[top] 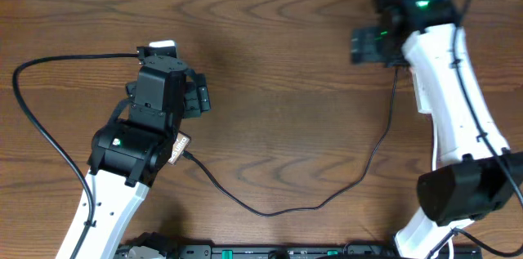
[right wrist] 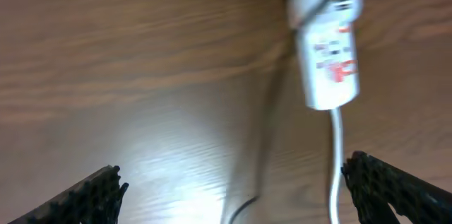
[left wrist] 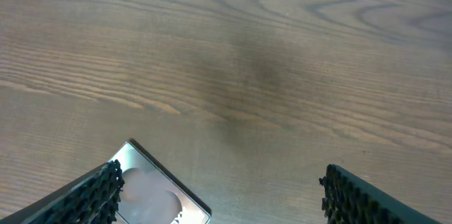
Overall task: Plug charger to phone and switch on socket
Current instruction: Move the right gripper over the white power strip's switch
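Observation:
A corner of the phone [left wrist: 159, 196] shows at the bottom left of the left wrist view, flat on the table and pale with glare. My left gripper [left wrist: 226, 206] hangs open over it, one finger above the phone's edge and the other over bare wood. In the overhead view the left gripper [top: 161, 56] covers nearly all of the phone. The white socket [right wrist: 328, 47] with red marks lies ahead of my open right gripper [right wrist: 240, 196], its white cord [right wrist: 337, 160] running back between the fingers. The charger's thin black cable [top: 270, 210] curves across the table between the two arms; its tip is hidden.
A thicker black robot cable [top: 33, 112] loops over the table left of the left arm. The right arm [top: 445, 87] stretches along the right side. A dark rail with green marks [top: 261, 252] lines the front edge. Wood grain table [top: 278, 63] lies between the arms.

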Controlling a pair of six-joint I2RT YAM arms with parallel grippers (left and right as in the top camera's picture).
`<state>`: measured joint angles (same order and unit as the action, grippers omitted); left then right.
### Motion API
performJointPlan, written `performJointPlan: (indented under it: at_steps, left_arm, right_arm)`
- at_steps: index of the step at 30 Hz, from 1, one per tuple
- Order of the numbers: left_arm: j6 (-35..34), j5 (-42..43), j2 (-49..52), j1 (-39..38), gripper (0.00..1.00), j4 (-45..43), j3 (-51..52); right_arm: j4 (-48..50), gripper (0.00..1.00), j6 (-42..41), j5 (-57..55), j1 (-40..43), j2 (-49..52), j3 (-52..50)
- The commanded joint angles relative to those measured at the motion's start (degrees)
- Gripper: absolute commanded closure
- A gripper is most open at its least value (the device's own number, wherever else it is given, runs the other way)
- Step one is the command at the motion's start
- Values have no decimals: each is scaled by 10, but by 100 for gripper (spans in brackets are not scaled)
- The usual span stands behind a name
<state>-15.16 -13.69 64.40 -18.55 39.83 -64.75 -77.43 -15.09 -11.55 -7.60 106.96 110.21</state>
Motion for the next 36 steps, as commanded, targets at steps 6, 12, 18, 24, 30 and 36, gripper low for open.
performJointPlan:
  at_steps: [6, 12, 18, 24, 30, 36]
  left_arm:
    - [5, -9, -1, -2, 11, 0, -12]
    - [5, -9, -1, -2, 12, 0, -11]
    - [5, -9, -1, -2, 11, 0, -11]
    - [5, -9, -1, -2, 11, 2, -11]
    - [5, -9, 0, -2, 11, 13, -9]
    - [5, -9, 0, -2, 11, 12, -7]
  right_arm:
    - [28, 1, 131, 155, 143, -12, 12]
    - [48, 1, 141, 163, 231, -11, 11]
    - [59, 1, 184, 216, 297, 7, 9]
    - [83, 1, 226, 263, 319, 61, 7]
    - [91, 1, 274, 352, 320, 143, 7]
    - [82, 1, 319, 430, 320, 182, 7]
